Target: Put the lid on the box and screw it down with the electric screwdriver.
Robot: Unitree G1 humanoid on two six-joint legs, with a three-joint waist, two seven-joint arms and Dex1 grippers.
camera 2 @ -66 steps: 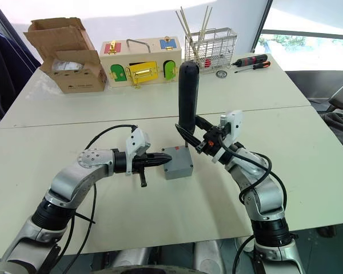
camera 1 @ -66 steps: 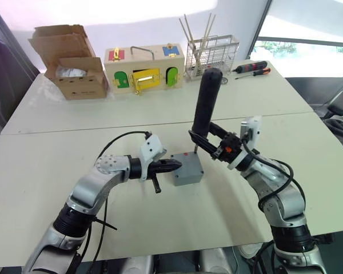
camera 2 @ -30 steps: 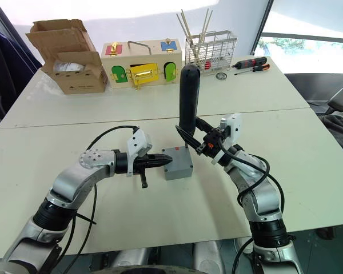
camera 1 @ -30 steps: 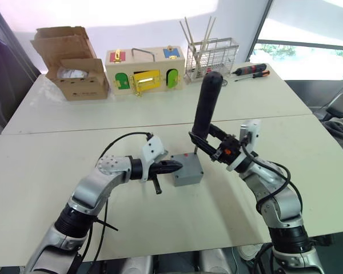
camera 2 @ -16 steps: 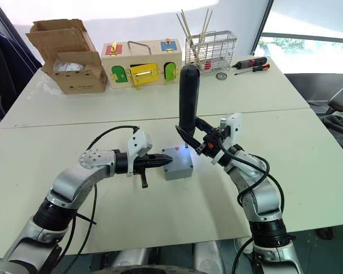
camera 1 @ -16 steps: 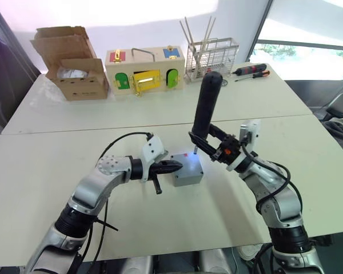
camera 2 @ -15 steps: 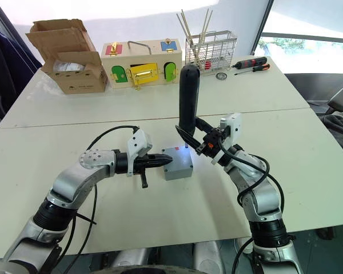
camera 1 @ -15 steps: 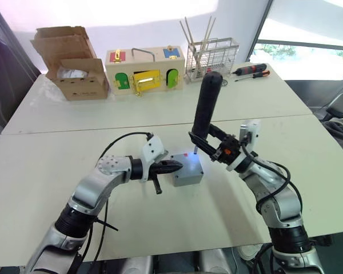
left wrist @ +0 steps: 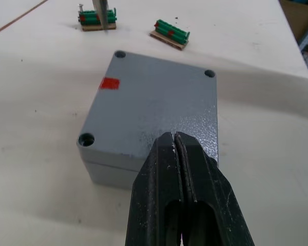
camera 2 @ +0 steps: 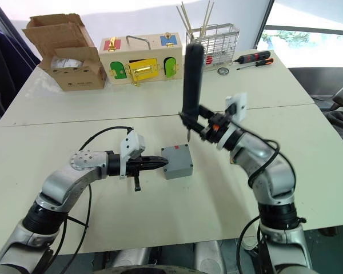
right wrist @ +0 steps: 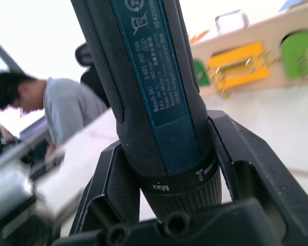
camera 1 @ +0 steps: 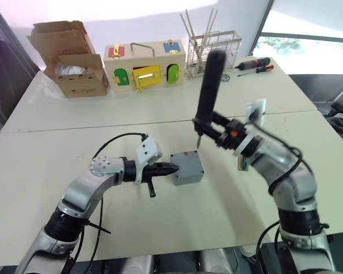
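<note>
The grey box [camera 1: 188, 173] sits mid-table with the lid [left wrist: 154, 102] on top of it, a red mark near one corner and screw holes at the corners. My left gripper [camera 1: 170, 168] is shut, and its tips [left wrist: 175, 138] rest against the lid's left edge. My right gripper [camera 1: 209, 122] is shut on the black electric screwdriver [camera 1: 209, 80], held nearly upright. The bit tip [camera 1: 198, 143] hangs in the air just behind and to the right of the box, clear of the lid.
At the back stand a cardboard box [camera 1: 71, 57], a wooden box with coloured doors [camera 1: 146, 63], a wire basket of sticks [camera 1: 220, 48] and hand screwdrivers [camera 1: 254, 64]. Small green parts [left wrist: 170, 32] lie near the box. A person [right wrist: 56, 107] is at the table's left side.
My right arm has lifted the screwdriver up off the box's back corner, so the bit no longer touches the lid. The left gripper stays shut at the box.
</note>
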